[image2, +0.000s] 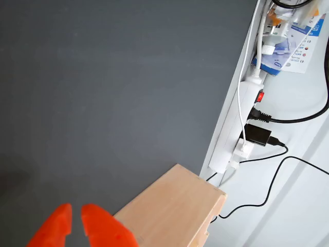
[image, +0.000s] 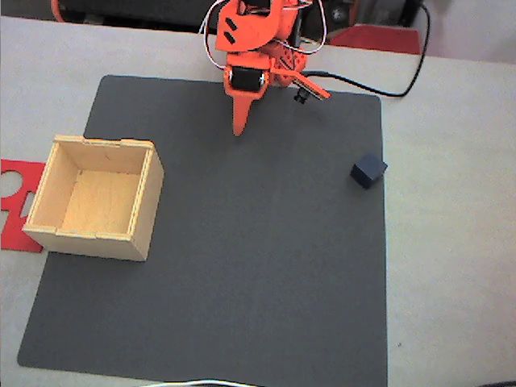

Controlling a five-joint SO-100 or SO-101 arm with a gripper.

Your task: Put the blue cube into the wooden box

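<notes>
No words or numbers can be read. In the wrist view, at one o'clock, a white-and-blue printed packet (image2: 295,38) carries small print and coloured dots, too blurred to make out.

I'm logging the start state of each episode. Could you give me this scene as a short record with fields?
blue cube: on the dark mat's right edge in the fixed view, untouched
wooden box: open-topped, holds nothing, at the mat's left edge
end effector: near the mat's far edge, holding nothing; fingertips nearly closed in the wrist view
dark mat: covers most of the table
red flat piece: left of the box
</notes>
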